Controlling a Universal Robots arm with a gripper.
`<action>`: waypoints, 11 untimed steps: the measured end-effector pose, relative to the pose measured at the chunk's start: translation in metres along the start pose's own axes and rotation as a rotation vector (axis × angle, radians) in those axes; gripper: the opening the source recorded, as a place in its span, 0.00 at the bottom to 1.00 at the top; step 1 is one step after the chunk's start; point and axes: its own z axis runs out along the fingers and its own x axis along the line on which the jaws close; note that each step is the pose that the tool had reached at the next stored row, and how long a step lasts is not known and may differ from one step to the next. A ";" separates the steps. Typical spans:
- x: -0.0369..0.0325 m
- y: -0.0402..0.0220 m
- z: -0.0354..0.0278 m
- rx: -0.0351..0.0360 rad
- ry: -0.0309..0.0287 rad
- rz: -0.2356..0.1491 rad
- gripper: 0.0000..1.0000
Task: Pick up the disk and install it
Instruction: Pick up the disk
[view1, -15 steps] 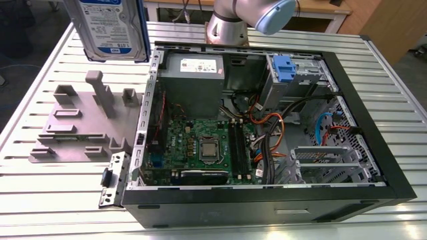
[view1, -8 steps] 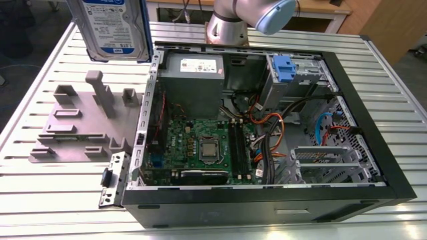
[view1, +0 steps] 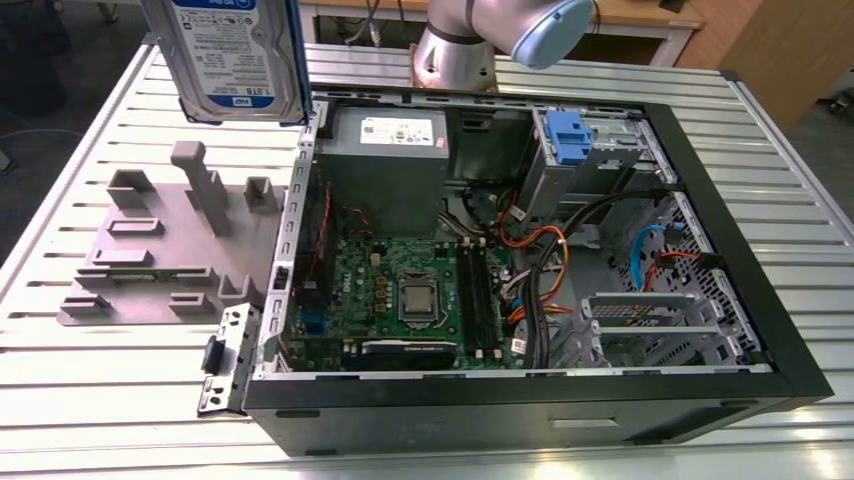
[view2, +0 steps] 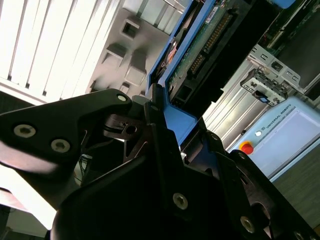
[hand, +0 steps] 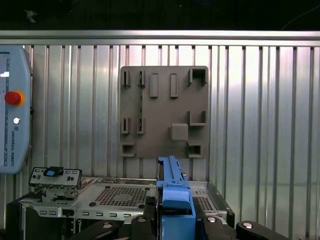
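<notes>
The black claw (view2: 165, 117) is clamping the silver-grey rectangular disk in its blue plastic bracket (view1: 234, 60), holding it upright, raised over the ribbed metal table (view1: 80, 380) beside the open black computer case (view1: 534, 405).

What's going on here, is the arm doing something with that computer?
The robot arm's claw is shut on the flat silver-grey hard disk in a blue plastic bracket, gripping it by the bracket. It holds the disk in the air, on the side of the table where the grey plastic fixture plate lies, beside the open black computer case. The disk is not yet installed.
</notes>
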 end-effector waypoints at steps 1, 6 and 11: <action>0.0000 -0.0006 0.0000 0.0000 0.0000 0.000 0.36; 0.0000 -0.0038 0.0001 0.0000 0.0000 0.000 0.36; 0.0000 -0.0066 0.0002 0.0000 0.0001 0.000 0.36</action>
